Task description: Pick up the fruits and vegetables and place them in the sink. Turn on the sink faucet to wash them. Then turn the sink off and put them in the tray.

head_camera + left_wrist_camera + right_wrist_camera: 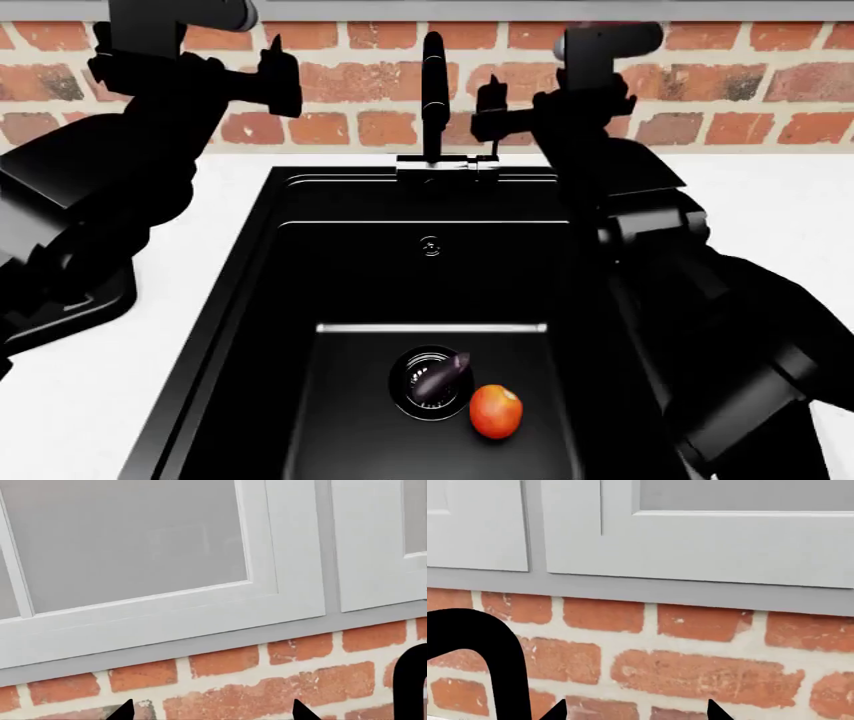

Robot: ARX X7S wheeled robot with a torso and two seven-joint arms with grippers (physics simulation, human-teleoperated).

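Wall: red brick (747, 90) runs behind the counter, with pale grey cabinet doors (167, 555) above it in both my wrist views.
Counter: white worktop (94, 400) on both sides of the basin.
Sink: the deep black sink (267, 300) sits dead centre below my head camera, round overflow (430, 245) on its back wall.
My arms: both are raised, one on each side of the spout, pointing at the brick.
Tray: a glossy black corner of the tray (100, 300) peeks out under my left arm, on the counter left of the sink.
Faucet: the slim black sink faucet (433, 90) stands at the back rim, between my two grippers.
Left gripper: my left gripper (210, 712) shows two fingertips apart, nothing between them.
Right gripper: my right gripper (635, 711), tips spread too, and empty.
Fruit: the orange-red fruit (495, 411) lies on the sink floor, just beside the drain (424, 385).
Eggplant: the dark eggplant (449, 370) rests over the drain's edge, close to the fruit.
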